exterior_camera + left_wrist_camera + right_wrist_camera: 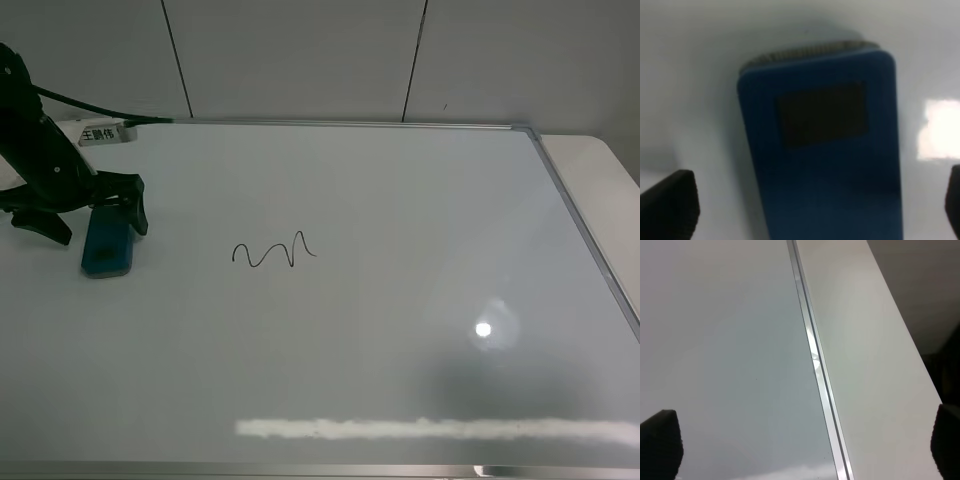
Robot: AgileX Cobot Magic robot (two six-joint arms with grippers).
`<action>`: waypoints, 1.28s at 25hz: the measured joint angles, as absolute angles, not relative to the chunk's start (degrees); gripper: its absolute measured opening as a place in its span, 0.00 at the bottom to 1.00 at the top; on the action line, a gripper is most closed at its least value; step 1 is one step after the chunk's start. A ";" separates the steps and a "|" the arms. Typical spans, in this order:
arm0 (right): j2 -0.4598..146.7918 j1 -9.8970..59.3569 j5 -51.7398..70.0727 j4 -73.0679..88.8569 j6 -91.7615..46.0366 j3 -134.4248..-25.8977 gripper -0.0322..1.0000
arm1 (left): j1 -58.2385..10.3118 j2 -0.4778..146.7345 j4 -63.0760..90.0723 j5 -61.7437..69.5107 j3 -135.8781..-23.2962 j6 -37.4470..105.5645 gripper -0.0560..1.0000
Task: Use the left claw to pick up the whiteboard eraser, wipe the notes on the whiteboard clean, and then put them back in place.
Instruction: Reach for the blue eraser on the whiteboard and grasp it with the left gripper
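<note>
Filling the view, the glossy whiteboard (400, 220) carries lamp glare (484, 329); left hand (100, 228) spread, seemingly straddling the eraser (107, 250).

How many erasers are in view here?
1. The eraser lies near the whiteboard's left edge, beneath the open left pincer, left of the notes. None seems hidden.

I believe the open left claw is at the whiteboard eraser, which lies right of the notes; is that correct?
Not quite: the exterior high view shows the whiteboard eraser left of the notes, with the open left claw at it.
</note>
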State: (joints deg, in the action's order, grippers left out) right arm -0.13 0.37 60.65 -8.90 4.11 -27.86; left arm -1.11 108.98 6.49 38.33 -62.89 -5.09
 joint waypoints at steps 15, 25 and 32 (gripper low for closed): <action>-0.13 0.37 60.65 -8.90 4.11 -27.86 0.99 | -2.78 109.76 2.42 38.03 -62.89 -8.76 0.99; -0.13 0.37 60.65 -8.90 4.11 -27.86 0.99 | -2.78 110.16 1.87 36.77 -62.89 -10.37 0.90; -0.13 0.37 60.65 -8.90 4.11 -27.86 0.99 | -2.78 110.16 1.50 35.32 -62.89 -11.00 0.58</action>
State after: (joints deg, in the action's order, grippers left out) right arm -0.13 0.37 60.65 -8.90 4.11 -27.86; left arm -2.78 110.16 1.50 35.32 -62.89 -11.00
